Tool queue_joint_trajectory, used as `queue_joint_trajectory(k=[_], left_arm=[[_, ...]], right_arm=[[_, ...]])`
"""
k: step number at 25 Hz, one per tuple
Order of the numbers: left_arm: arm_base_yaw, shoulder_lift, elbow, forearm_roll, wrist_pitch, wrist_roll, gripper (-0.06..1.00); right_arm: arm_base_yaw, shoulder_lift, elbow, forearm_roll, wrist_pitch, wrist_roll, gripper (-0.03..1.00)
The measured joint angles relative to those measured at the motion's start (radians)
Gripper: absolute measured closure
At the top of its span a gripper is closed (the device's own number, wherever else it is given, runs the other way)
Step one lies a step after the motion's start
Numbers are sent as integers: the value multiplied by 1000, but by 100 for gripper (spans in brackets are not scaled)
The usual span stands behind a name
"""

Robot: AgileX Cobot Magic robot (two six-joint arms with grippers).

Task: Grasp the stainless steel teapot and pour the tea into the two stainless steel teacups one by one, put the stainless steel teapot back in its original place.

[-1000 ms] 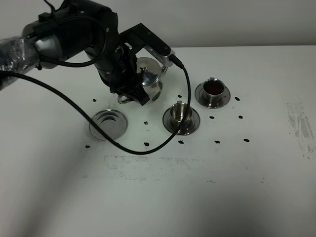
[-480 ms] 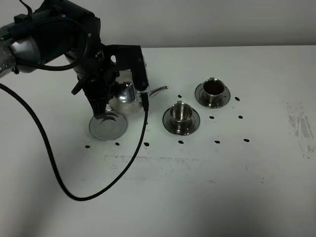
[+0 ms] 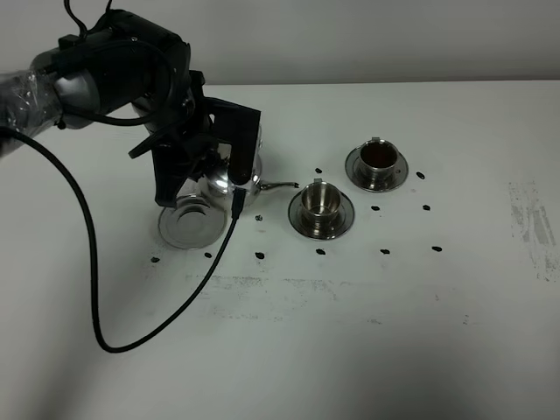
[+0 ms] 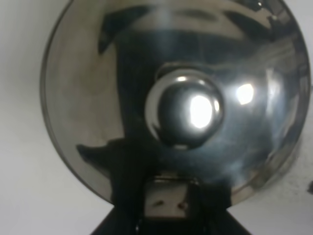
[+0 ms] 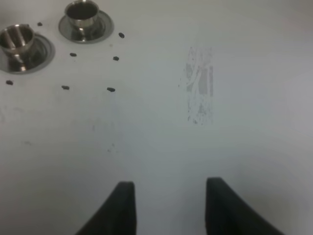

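Note:
My left gripper point(image 3: 213, 163) is shut on the ring handle of the steel teapot point(image 3: 233, 172) and holds it just behind and to the right of the round steel tray point(image 3: 188, 226). The thin spout point(image 3: 283, 185) points at the near teacup point(image 3: 321, 202), whose inside looks pale steel. The far teacup point(image 3: 377, 159) holds dark tea. In the left wrist view the teapot's domed lid point(image 4: 98, 98) and its knob point(image 4: 187, 112) fill the picture, above the gripper point(image 4: 166, 208). My right gripper point(image 5: 168, 205) is open over bare table, with both cups point(image 5: 18, 40) point(image 5: 82, 14) far off.
Small dark marks point(image 3: 384, 252) dot the white table point(image 3: 367, 332) around the cups and tray. A black cable point(image 3: 92, 262) loops from the left arm across the table's left front. A scuffed patch point(image 3: 529, 219) lies at the right.
The left arm carried the teapot leftward and down from behind the near cup to beside the tray. In the last half second the pot shifted slightly right and its spout dropped toward the near cup.

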Motion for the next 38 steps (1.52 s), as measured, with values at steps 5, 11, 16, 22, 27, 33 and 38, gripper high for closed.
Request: queue_joint_trajectory(k=[5,11,16,22,27,33,38], left_arm=[[-3,68,-119,38,26,5,77],[-30,100,-177,96,65,16,77],[-65,101,-177,145,69,26,77],[-103,101,-177,234,82,27,77],[-126,101,-177,299,82,27,77],[-145,101,-177,355,72,27,77],[-165,101,-177,393,60,27,77]], right_arm=[[0,0,0,0,0,0,64],[0,0,0,0,0,0,64],[0,0,0,0,0,0,64],[0,0,0,0,0,0,64],[0,0,0,0,0,0,64],[0,0,0,0,0,0,64],[0,0,0,0,0,0,64]])
